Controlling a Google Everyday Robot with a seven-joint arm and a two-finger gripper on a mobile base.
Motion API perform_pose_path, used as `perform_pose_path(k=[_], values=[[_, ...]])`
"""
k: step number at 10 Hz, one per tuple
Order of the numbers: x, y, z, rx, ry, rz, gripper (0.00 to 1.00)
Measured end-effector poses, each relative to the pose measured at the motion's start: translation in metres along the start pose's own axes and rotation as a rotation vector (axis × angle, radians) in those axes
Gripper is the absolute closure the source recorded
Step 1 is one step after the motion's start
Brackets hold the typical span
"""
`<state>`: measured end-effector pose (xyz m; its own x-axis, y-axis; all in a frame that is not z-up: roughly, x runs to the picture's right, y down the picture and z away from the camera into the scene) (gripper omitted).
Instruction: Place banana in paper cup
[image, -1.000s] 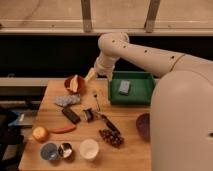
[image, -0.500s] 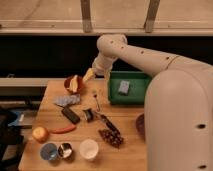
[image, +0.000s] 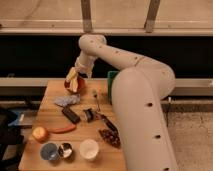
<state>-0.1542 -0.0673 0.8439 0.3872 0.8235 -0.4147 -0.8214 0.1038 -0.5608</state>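
Note:
The banana (image: 72, 78) is a pale yellow wedge at the red bowl (image: 75, 86) on the table's back left. My gripper (image: 76, 74) is still well above the banana, over the bowl's rim, at the end of the arm reaching in from the right. It is not holding the banana. The paper cup (image: 89, 148) is a small white cup standing upright at the table's front edge, far from the gripper. A blue cup (image: 49, 151) and a shiny metal cup (image: 65, 149) stand to its left.
On the wooden table (image: 50, 117) lie an orange fruit (image: 40, 133), a red pepper (image: 62, 129), a black bar (image: 70, 114), a grey packet (image: 67, 101), a utensil (image: 96, 100) and a dark snack pile (image: 111, 137). My arm hides most of a green bin (image: 110, 80).
The gripper has moved left, from beside the bowl to over it, above the banana. The arm now covers more of the green bin and the table's right side.

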Motion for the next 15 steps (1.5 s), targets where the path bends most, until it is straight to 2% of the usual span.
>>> perform_pose_path(k=[1, 4, 7, 9, 10, 12, 13, 15], values=[[-0.016, 0.017, 0.020, -0.038, 0.010, -0.042, 0.20], [-0.036, 0.043, 0.048, -0.095, 0.002, -0.110, 0.20], [-0.036, 0.043, 0.048, -0.094, 0.000, -0.110, 0.20], [-0.034, 0.042, 0.048, -0.080, -0.001, -0.108, 0.20], [-0.029, 0.038, 0.050, -0.030, -0.019, -0.082, 0.20], [-0.024, 0.030, 0.052, 0.032, -0.073, -0.030, 0.20], [-0.024, 0.024, 0.052, 0.046, -0.107, -0.014, 0.20], [-0.028, 0.016, 0.054, 0.031, -0.127, -0.004, 0.20]])
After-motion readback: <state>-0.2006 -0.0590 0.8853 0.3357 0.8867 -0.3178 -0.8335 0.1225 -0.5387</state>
